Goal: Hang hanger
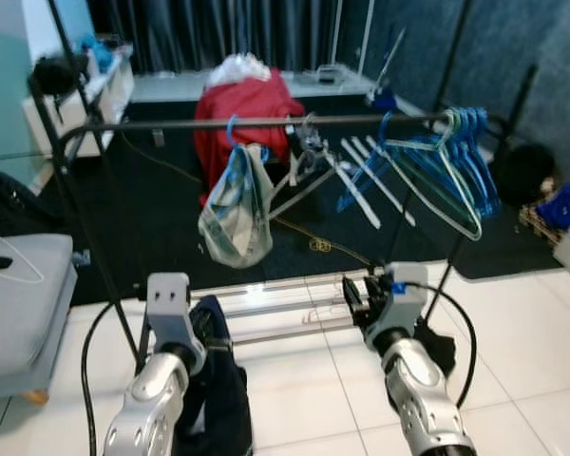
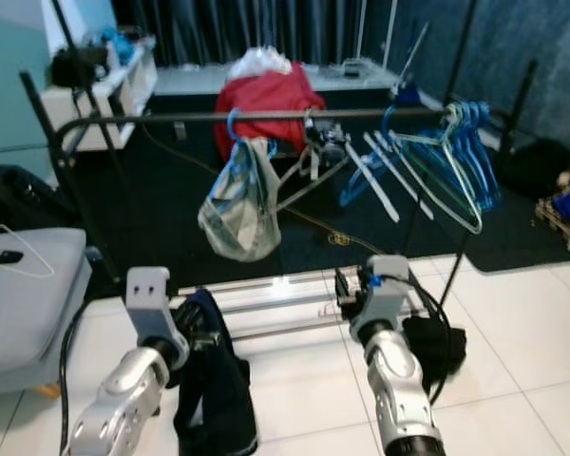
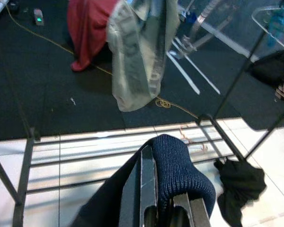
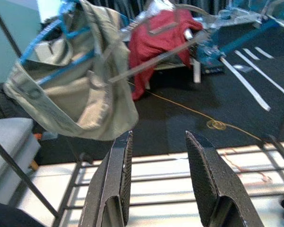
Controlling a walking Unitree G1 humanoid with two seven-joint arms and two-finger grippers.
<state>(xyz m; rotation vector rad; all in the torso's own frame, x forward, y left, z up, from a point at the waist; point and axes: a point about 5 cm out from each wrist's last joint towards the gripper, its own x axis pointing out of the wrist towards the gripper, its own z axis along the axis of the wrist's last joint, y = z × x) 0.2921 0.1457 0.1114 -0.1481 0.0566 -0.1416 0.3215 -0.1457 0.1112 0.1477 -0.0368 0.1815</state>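
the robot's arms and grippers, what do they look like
Both arms are ribbed silver metal with pale grey wrist blocks. The right gripper has two long, flat black fingers; the left gripper has the same. A black cable loops off the right wrist, which carries a small blue mark.

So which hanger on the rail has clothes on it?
The lone blue hanger toward the left end of the rail, carrying a pale green garment. The bunch of blue hangers at the right end hangs bare.
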